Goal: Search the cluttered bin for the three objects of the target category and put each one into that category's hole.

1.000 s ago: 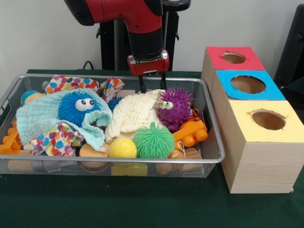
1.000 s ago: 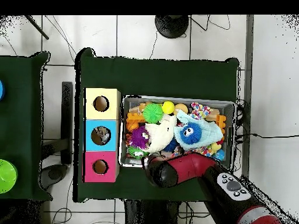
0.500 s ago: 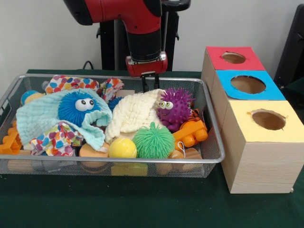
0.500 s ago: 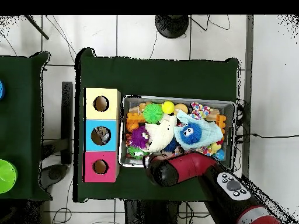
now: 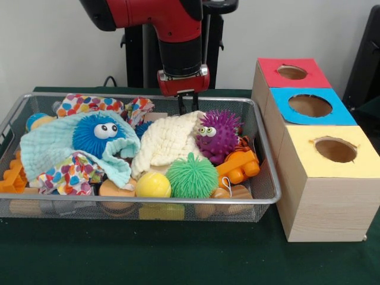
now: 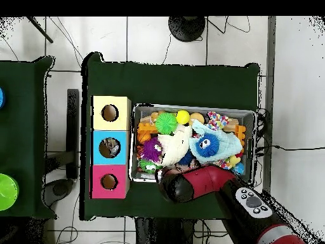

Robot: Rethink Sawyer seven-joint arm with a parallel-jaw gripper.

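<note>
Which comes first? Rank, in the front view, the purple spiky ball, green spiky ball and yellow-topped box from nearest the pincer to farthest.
From the pincer:
1. Purple spiky ball, just below and to the picture's right.
2. Green spiky ball, at the bin's front.
3. Yellow-topped box, outside the bin, far right.

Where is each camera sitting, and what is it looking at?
Front view: sits across the table, looking over the wire bin at the red arm and its gripper.
Overhead view: hangs above the table, looking straight down; the red arm enters from the bottom.
Both show: the purple spiky ball and the yellow, blue and red boxes.
</note>
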